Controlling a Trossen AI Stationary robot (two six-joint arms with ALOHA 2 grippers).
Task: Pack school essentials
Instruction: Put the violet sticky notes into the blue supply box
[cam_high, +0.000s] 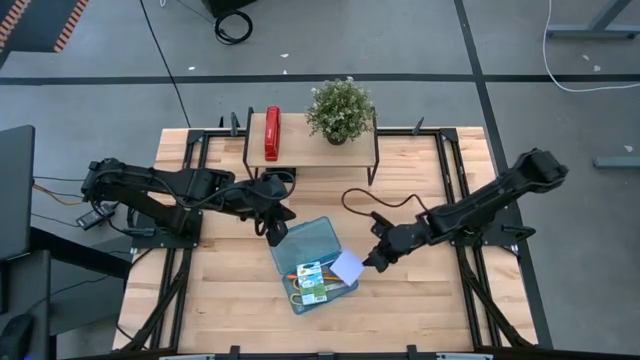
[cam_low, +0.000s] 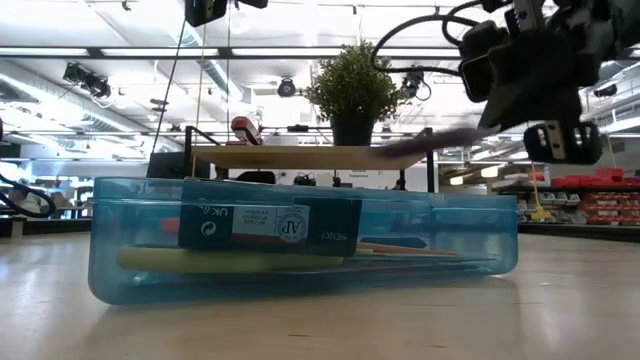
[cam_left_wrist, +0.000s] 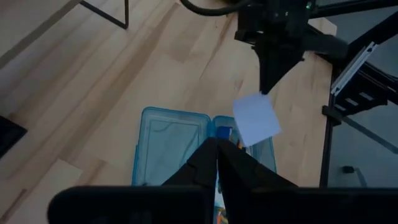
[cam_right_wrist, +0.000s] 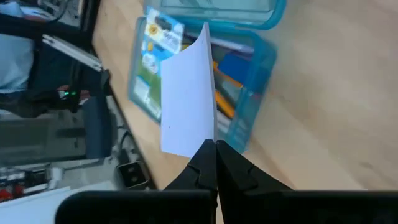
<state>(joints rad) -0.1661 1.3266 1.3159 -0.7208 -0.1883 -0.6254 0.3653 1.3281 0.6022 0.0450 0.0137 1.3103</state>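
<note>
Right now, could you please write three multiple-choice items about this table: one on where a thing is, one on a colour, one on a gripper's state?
1. Where is the red stapler?
A. on the raised wooden shelf beside the small potted plant
B. inside the case
C. in the left gripper

2. What colour is the open translucent plastic hinged case?
A. green
B. blue
C. red

3. What is the right gripper doing?
A. it is open over the bare table
B. it is shut on a pencil
C. it is shut on the lavender sticky-note pad

Answers: 1 A, the high view shows the stapler on the shelf, left of the plant. 2 B, its walls look blue in every view. 3 C, the right wrist view shows closed fingers pinching the pad's edge above the case.
</note>
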